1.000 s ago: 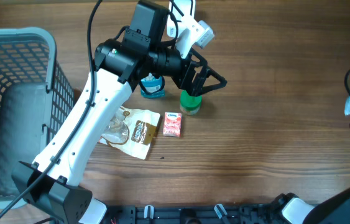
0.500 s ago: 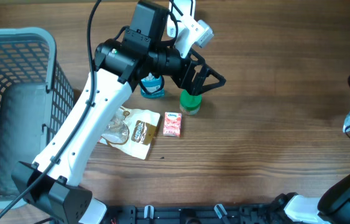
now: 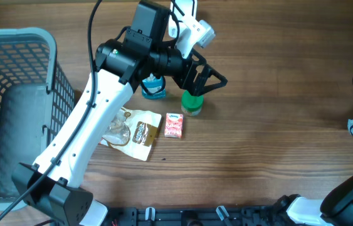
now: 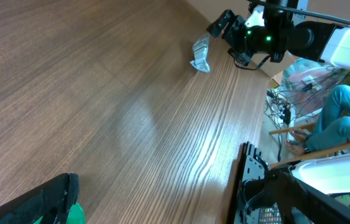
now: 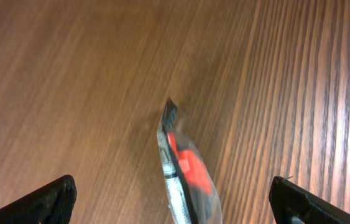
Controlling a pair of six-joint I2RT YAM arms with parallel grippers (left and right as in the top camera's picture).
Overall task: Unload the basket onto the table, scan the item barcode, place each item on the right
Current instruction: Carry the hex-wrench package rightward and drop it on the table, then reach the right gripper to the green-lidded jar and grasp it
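Left hand splayed over green bottle, label unreadable

Bare table runs from the green bottle toward the right edge, an open passage. The left arm slants over the pouch, and the left hand hangs above the bottle. The basket walls off the left side.

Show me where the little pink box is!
In the overhead view, the pink box lies on the table left of centre, just right of the brown bag and below the green jar.
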